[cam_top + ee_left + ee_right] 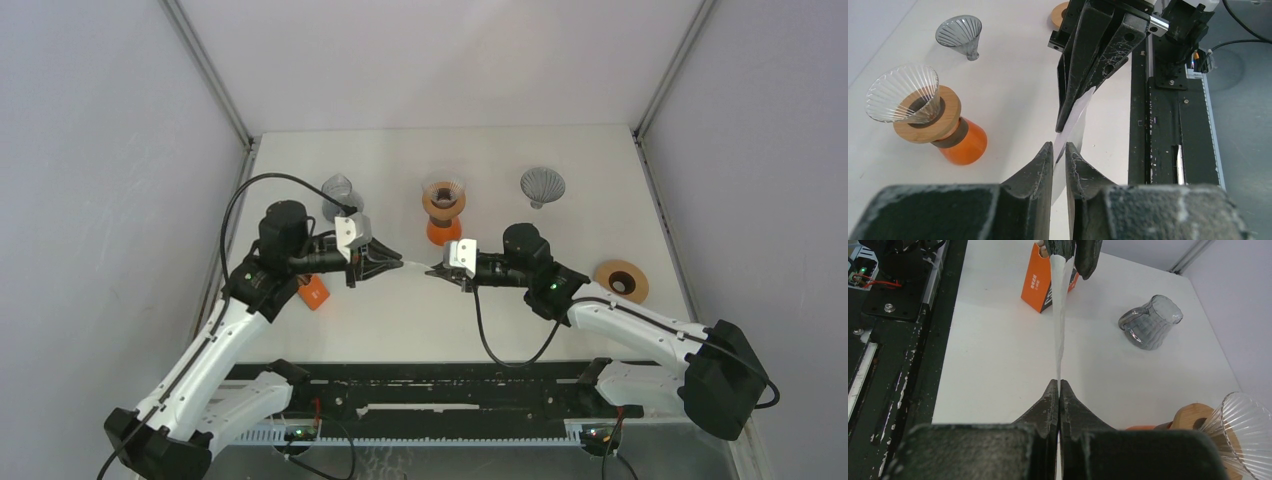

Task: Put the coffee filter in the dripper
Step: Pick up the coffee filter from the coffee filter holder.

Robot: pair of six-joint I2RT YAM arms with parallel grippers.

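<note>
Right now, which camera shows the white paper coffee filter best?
Right wrist: the white paper coffee filter runs edge-on from the right gripper to the left gripper. Left wrist shows a short strip; top external only a faint sliver.

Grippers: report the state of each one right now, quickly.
Left gripper: closed on the coffee filter, jaws a sliver apart.
Right gripper: shut tight on the filter's other edge.

Two grippers on one coffee filter [1072, 126]
At 6 o'clock the left gripper [1059, 150] flanks the white paper with narrowly parted fingers; from 12 o'clock the right gripper [1075, 107] pinches its far end. The glass dripper [903, 92] stands at 9 o'clock.
</note>
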